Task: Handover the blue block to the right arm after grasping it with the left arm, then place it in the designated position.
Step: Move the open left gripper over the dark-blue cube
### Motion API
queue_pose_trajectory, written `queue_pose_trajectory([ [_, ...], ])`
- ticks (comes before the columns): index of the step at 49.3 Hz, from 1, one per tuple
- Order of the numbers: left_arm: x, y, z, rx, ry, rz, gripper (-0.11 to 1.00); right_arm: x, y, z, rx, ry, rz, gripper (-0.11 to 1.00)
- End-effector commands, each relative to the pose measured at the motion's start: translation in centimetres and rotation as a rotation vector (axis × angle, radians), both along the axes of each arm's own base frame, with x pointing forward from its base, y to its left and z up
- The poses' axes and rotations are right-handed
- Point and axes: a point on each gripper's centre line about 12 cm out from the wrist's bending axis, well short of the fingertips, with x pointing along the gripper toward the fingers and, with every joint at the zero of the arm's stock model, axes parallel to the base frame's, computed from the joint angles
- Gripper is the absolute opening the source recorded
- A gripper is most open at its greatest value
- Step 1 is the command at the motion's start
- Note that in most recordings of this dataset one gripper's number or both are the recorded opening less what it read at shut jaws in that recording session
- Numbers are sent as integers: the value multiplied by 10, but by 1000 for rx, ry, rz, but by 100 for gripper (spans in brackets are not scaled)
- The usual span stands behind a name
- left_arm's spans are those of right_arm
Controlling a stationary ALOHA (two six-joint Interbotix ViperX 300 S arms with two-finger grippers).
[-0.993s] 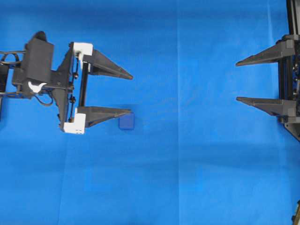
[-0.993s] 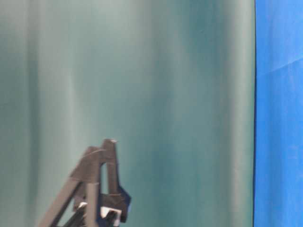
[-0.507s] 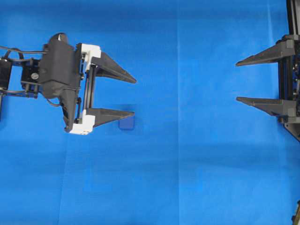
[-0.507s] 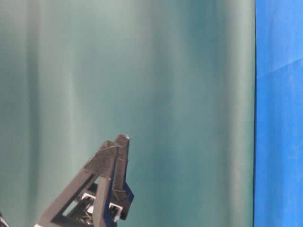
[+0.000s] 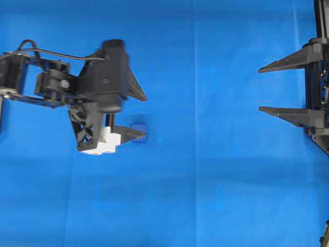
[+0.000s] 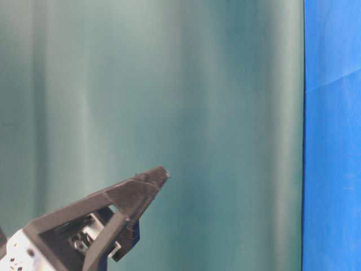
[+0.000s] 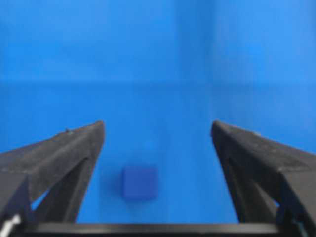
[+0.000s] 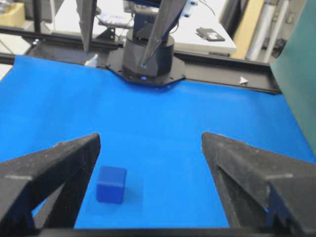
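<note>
The blue block lies on the bright blue cloth, left of the middle. My left gripper hangs tilted down above it, open. In the overhead view its lower finger crosses the block's edge. The left wrist view shows the block on the cloth between the wide-apart fingers of the left gripper, nearer the left finger and touching neither. My right gripper stands open at the right edge with nothing in it. Its wrist view shows the block far ahead of the right gripper.
A green curtain fills the table-level view, with one left finger low in it. The left arm's black base and a black frame rail bound the cloth's far side.
The left gripper has pitched downward and shifted slightly right, so it now points down over the block. The block and the right gripper have not moved.
</note>
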Motion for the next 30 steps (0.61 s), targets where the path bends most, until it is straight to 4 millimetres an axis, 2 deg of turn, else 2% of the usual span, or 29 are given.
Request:
queue_pose_trajectory([
  [1,8,-1,7,5,50,-2,92,2,0,11,5,-25,1,97],
  [9,13,-1,5,22,147,-7,92,2,0,11,3,-25,0,97],
  [30,12,-1,4,24,163,-3,92,3,0,12,2,-29,0,97],
])
